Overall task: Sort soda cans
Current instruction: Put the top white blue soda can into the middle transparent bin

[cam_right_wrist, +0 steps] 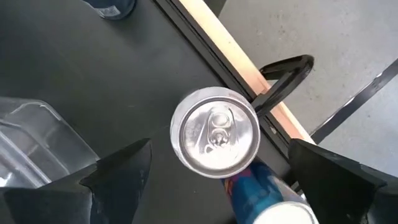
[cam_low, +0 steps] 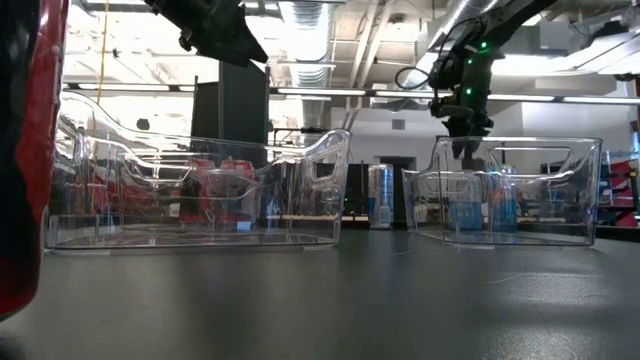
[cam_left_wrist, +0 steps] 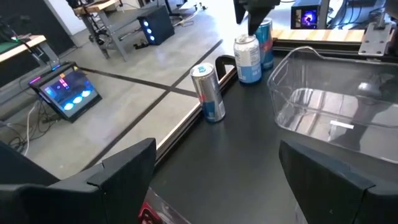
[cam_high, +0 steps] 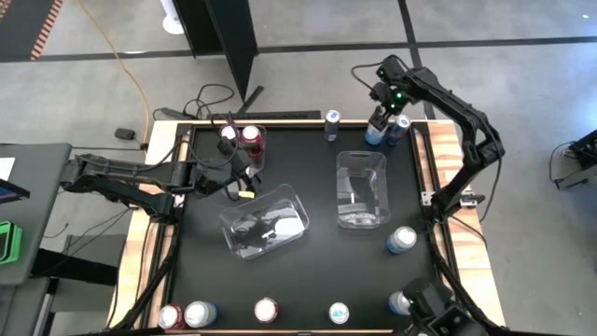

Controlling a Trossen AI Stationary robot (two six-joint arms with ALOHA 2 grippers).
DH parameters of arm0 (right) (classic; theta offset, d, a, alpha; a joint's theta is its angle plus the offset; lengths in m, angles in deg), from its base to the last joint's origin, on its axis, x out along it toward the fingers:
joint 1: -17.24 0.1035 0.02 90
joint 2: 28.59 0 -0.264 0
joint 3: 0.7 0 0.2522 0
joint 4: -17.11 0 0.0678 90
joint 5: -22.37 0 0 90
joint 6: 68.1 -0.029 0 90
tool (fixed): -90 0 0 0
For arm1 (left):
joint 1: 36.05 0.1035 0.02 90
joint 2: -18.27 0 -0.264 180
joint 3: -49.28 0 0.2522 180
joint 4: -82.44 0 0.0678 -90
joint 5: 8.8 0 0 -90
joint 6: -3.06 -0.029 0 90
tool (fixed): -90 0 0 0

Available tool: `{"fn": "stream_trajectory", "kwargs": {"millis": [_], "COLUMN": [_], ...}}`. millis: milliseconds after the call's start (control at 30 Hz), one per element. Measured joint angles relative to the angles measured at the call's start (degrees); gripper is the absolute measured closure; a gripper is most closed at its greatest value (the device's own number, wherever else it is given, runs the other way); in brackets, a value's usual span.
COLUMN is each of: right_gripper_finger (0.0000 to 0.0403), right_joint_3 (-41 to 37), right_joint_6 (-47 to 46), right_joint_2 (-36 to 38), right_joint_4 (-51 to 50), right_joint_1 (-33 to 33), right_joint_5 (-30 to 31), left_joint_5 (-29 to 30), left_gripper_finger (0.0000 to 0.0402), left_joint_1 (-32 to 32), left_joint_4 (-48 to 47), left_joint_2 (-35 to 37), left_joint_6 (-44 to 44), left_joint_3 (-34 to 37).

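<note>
My right gripper [cam_high: 381, 118] hangs open at the far right, pointing down over a silver-and-light-blue soda can [cam_right_wrist: 214, 134] that stands upright; its fingers stand on either side of the can's top without touching. A blue can [cam_right_wrist: 261, 193] stands right beside it. A slim dark blue can [cam_left_wrist: 208, 93] stands alone near the far edge. My left gripper [cam_left_wrist: 214, 162] is open at the far left, nearly level, just past two red cans [cam_high: 241, 138]. Several more cans [cam_high: 267, 310] line the near edge.
Two clear plastic bins stand mid-table, one tilted at the left [cam_high: 266, 222] and one at the right [cam_high: 362, 189]. A can [cam_high: 401, 240] stands by the right edge. A red can [cam_low: 30, 150] looms close in the low view. Cables [cam_high: 219, 103] lie behind the far edge.
</note>
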State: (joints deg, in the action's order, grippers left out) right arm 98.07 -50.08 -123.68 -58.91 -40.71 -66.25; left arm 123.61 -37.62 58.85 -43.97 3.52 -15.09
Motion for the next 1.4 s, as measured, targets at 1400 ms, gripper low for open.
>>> {"fn": "stream_trajectory", "kwargs": {"millis": [1400], "right_gripper_finger": [0.0099], "right_joint_3": [0.0], "right_joint_6": [-1.15], "right_joint_2": [-10.88], "right_joint_4": [-2.27], "right_joint_1": [0.17], "right_joint_5": [1.09], "left_joint_5": [0.04], "left_gripper_finger": [0.0066], "left_joint_1": [-0.01], "left_joint_4": [-0.18], "left_joint_2": [0.0], "left_joint_6": [-0.01], "left_joint_3": [0.0]}}
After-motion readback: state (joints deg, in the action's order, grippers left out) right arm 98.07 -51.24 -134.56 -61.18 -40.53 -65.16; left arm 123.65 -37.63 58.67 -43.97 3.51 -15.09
